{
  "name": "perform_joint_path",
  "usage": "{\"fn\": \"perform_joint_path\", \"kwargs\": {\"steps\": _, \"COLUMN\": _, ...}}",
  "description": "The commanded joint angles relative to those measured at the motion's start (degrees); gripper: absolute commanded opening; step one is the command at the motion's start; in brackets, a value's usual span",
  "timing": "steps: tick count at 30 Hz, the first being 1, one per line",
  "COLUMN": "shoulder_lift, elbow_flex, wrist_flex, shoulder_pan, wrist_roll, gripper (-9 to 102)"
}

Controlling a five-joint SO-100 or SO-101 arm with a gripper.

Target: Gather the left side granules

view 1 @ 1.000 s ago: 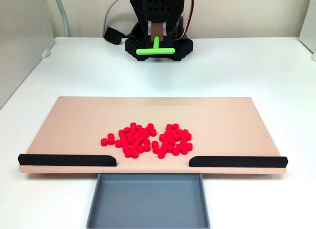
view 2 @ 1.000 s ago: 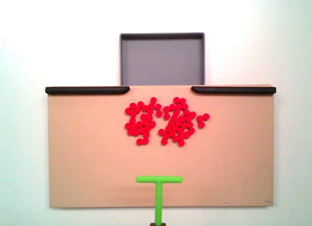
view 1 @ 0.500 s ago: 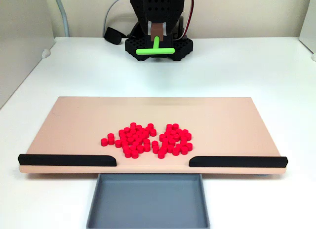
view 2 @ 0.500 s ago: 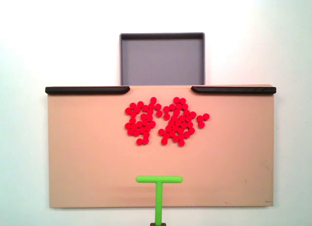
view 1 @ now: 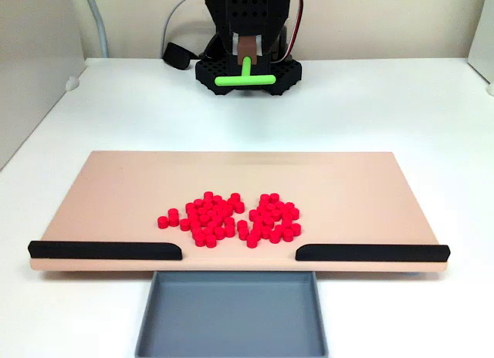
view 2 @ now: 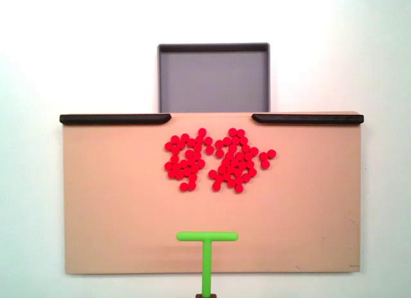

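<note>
Dozens of red granules (view 2: pixel 218 160) lie on the tan board (view 2: pixel 115 201) in two loose clusters with a thin gap between them, both just short of the opening between the two black rails (view 2: pixel 115 119) at the board's edge. Beyond that opening sits the grey tray (view 2: pixel 214 79), placed to catch whatever is pushed through; the rails seem meant to stop pellets from going off the edge elsewhere. In the front-facing fixed view one or two granules (view 1: pixel 168 218) sit slightly apart at the left of the pile.

At the board's opposite edge, well apart from the pellets, the green T-shaped tool (view 2: pixel 207 246) has its bar crosswise, square to the push line toward the tray. Its stem runs back into the hand (view 1: pixel 245 48), which appears closed on it, though the dark housing makes the fingers hard to read. No sweep has reached the granules; the tool would first need to line up behind the chosen cluster.
</note>
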Motion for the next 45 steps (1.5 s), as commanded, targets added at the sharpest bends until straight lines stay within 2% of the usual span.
{"fn": "perform_joint_path", "kwargs": {"steps": 1, "shoulder_lift": 0.0, "elbow_flex": -1.41, "wrist_flex": -0.18, "shoulder_pan": -0.44, "wrist_roll": 0.26, "gripper": 0}}
{"fn": "perform_joint_path", "kwargs": {"steps": 27, "shoulder_lift": -0.35, "elbow_flex": -1.41, "wrist_flex": -0.18, "shoulder_pan": -0.62, "wrist_roll": 0.53, "gripper": 0}}
{"fn": "perform_joint_path", "kwargs": {"steps": 45, "shoulder_lift": -1.14, "elbow_flex": -1.41, "wrist_flex": -0.18, "shoulder_pan": -0.79, "wrist_roll": 5.1, "gripper": 0}}
